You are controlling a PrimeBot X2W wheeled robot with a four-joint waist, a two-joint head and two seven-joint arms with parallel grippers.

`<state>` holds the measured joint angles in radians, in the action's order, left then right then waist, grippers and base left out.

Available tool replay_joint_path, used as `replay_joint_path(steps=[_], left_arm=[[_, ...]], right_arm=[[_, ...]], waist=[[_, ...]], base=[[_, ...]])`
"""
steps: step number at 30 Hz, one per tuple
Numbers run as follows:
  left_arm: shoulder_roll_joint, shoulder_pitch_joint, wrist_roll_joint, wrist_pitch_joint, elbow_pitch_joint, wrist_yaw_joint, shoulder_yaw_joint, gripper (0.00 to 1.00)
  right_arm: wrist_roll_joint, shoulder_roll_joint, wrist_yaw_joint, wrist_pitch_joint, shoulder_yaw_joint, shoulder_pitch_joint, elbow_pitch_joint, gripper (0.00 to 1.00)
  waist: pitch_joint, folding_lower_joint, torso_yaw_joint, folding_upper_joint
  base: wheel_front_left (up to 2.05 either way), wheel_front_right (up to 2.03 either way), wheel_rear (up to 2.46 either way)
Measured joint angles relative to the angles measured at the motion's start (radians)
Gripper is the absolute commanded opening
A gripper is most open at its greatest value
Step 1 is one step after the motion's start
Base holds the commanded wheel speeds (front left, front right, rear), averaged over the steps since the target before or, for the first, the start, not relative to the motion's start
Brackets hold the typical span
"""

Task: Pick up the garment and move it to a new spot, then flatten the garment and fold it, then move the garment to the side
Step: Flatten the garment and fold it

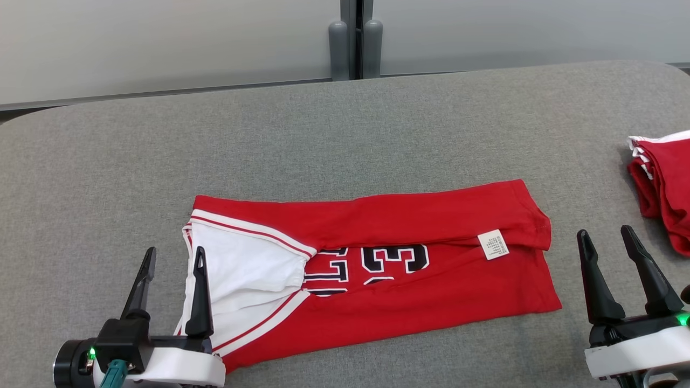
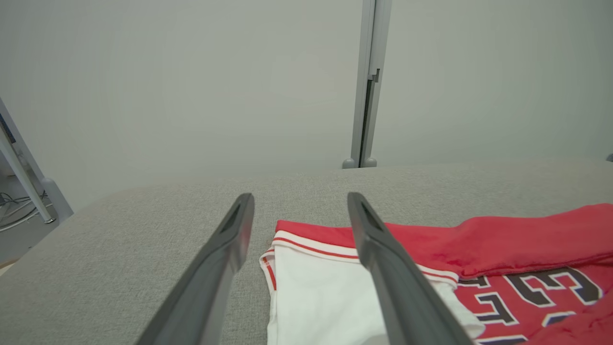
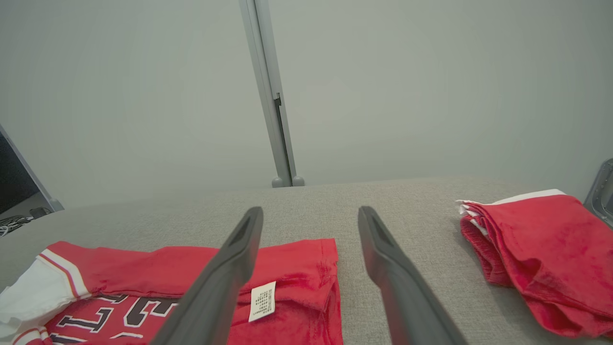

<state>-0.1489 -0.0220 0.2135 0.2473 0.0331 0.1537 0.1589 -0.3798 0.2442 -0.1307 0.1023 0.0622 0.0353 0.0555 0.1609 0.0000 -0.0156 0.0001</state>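
Red jersey (image 1: pixel 431 215) lies folded lengthwise on the grey bench (image 1: pixel 323 134). The left gripper (image 1: pixel 176 252) points far at its white left end, fingers (image 1: pixel 199 291) spread and empty; the right gripper (image 1: pixel 605 233), likewise open, points far just right of it, near a red pile (image 1: pixel 666 183)

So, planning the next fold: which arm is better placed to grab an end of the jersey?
Left, probably: the left fingers are open at the white end of the jersey, while the right fingers, also open, sit clear of its hem.
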Motion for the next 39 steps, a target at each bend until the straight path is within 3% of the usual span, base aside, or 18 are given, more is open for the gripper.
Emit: replay_joint_path(steps=[11,21,25,26,27,28,29,39], left_arm=[[0.007,0.058,-0.005,0.0,-0.021,0.005,0.025,1.0],[0.029,0.161,-0.019,0.01,-0.011,-0.002,0.042,1.0],[0.03,0.177,-0.024,0.013,-0.002,-0.003,0.041,1.0],[0.03,0.178,-0.027,0.013,0.001,-0.003,0.041,1.0],[0.03,0.179,-0.028,0.013,0.003,-0.003,0.04,1.0],[0.031,0.18,-0.028,0.014,0.003,-0.003,0.039,1.0],[0.03,0.18,-0.028,0.014,0.005,-0.003,0.037,1.0],[0.029,0.17,-0.029,0.016,0.006,-0.007,0.014,1.0]], right_arm=[[-0.011,0.021,0.0,0.001,0.014,-0.071,-0.079,1.0],[-0.098,0.032,0.0,0.037,0.116,-0.228,-0.414,1.0],[-0.133,0.021,0.0,0.048,0.15,-0.257,-0.489,1.0],[-0.146,0.021,0.0,0.049,0.16,-0.265,-0.499,0.88],[-0.157,0.022,0.0,0.046,0.169,-0.271,-0.51,0.49],[-0.163,0.025,0.0,0.045,0.179,-0.278,-0.52,0.33],[-0.173,0.027,0.0,0.045,0.186,-0.283,-0.526,0.0],[-0.197,0.055,-0.002,0.089,0.237,-0.281,-0.553,0.0]], waist=[[0.054,0.0,0.018,0.0],[0.18,0.0,0.054,0.0],[0.196,0.0,0.058,0.0],[0.196,0.0,0.057,0.0],[0.195,0.0,0.055,0.0],[0.195,0.0,0.054,0.0],[0.194,0.0,0.052,0.0],[0.163,0.0,0.037,0.0]], base=[[0.0,0.0,0.0],[0.0,0.0,0.0],[0.0,0.0,0.0],[0.0,0.0,0.0],[0.0,0.0,0.0],[0.0,0.0,0.0],[0.0,0.0,0.0],[0.0,0.0,0.0]])
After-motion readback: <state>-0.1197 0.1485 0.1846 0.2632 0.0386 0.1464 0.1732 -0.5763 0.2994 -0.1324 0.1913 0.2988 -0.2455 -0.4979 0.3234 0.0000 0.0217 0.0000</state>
